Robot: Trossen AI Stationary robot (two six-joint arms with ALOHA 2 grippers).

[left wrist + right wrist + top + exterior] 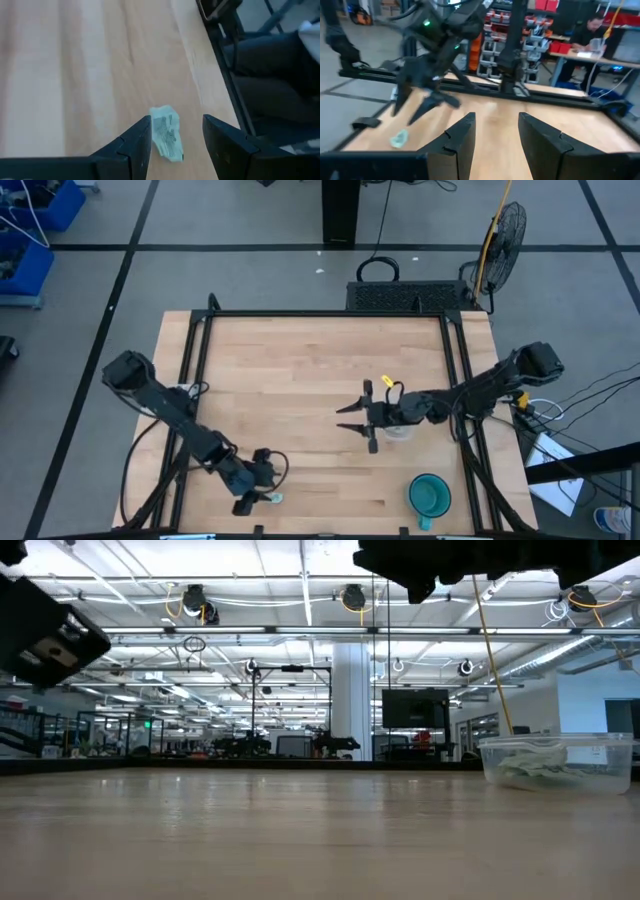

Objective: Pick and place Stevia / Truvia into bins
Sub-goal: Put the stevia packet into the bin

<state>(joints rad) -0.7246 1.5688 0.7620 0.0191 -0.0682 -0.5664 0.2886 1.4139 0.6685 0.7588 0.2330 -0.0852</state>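
One pale green and white Stevia packet [273, 498] lies flat on the wood close to the table's near edge, crumpled a little [167, 134]. My left gripper [260, 499] hovers just over it, open, with one finger on each side of the packet [176, 120]; the right wrist view shows the packet [399, 139] lying below those fingers. The clear bin [398, 430] stands right of centre, under my right arm, and holds several packets [535, 768]. My right gripper [345, 420] is open in the air left of the bin, empty [495, 122].
A round teal cup [430, 495] stands near the table's near right corner. A black frame rail [220, 55] runs just past the near edge, beside the packet. Bare wood stretches across the table's middle and far half [300, 360].
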